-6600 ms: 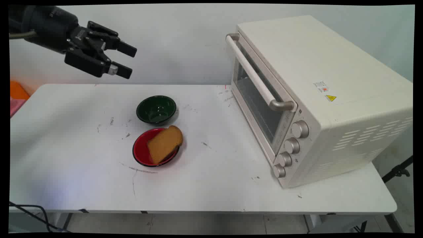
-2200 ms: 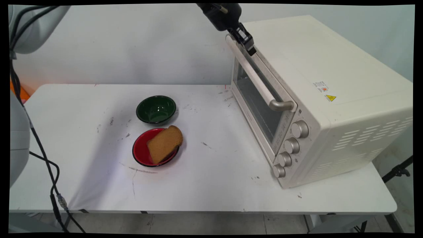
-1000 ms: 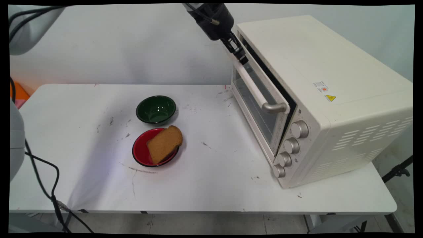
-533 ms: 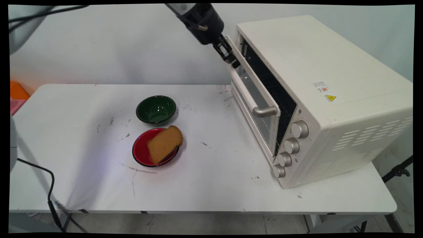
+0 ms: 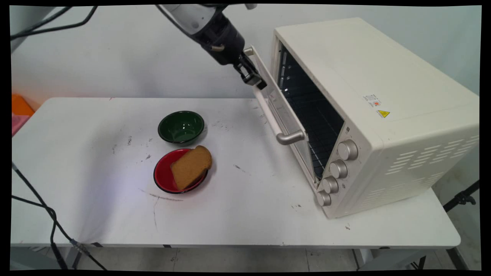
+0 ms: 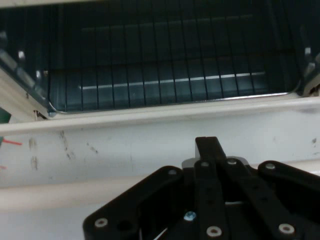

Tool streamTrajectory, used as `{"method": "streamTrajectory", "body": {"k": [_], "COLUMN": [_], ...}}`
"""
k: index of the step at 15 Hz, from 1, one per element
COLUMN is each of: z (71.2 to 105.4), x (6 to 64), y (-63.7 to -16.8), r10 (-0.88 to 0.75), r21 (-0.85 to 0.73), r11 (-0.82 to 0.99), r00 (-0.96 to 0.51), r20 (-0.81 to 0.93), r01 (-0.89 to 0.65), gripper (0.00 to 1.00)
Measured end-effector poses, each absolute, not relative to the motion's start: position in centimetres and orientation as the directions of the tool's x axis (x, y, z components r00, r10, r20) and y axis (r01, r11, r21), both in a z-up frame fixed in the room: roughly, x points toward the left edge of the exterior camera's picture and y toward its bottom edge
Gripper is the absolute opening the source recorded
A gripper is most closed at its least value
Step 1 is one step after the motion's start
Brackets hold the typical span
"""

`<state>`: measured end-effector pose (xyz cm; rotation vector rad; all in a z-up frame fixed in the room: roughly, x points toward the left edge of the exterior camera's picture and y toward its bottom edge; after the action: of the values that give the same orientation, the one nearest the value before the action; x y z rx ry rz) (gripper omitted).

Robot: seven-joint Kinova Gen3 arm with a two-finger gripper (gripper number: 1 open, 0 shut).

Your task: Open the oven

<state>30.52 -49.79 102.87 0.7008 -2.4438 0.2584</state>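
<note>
At the near right corner of the white table (image 5: pixel 238 226) stands a cream toaster oven (image 5: pixel 383 115), turned at an angle, with four silver knobs (image 5: pixel 337 168) in a column at its near front edge. Left of it, toward the middle of the table, a red bowl (image 5: pixel 163 174) carries a brown slice of bread (image 5: pixel 191 166) that leans on the bowl's right rim. Just behind the red bowl, close but apart from it, sits an empty dark green bowl (image 5: pixel 181 127).

The oven's glass door (image 5: pixel 282 111) hangs partly open, hinged at the bottom, its top edge tilted out to the left, so the dark interior and its wire rack (image 5: pixel 314 126) show. A bar handle (image 5: pixel 268 111) runs along the door's upper edge between silver end brackets.

Farther back and higher, the black gripper (image 5: pixel 256 79) comes down from the upper left and is closed narrowly on the far end of that handle. In the hand view the gripper (image 6: pixel 210 150) sits against the pale handle bar (image 6: pixel 60 195), with the wire rack (image 6: pixel 150 80) seen over the door's top edge beyond it.
</note>
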Motion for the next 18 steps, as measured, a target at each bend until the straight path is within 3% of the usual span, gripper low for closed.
{"method": "streamTrajectory", "body": {"k": [18], "z": [96.5], "x": [35.8], "y": [-45.5], "r10": [-0.404], "r21": [-0.027], "r11": [0.839], "r00": [-0.655], "r20": [0.639], "r01": [-0.544], "gripper": [0.0]}}
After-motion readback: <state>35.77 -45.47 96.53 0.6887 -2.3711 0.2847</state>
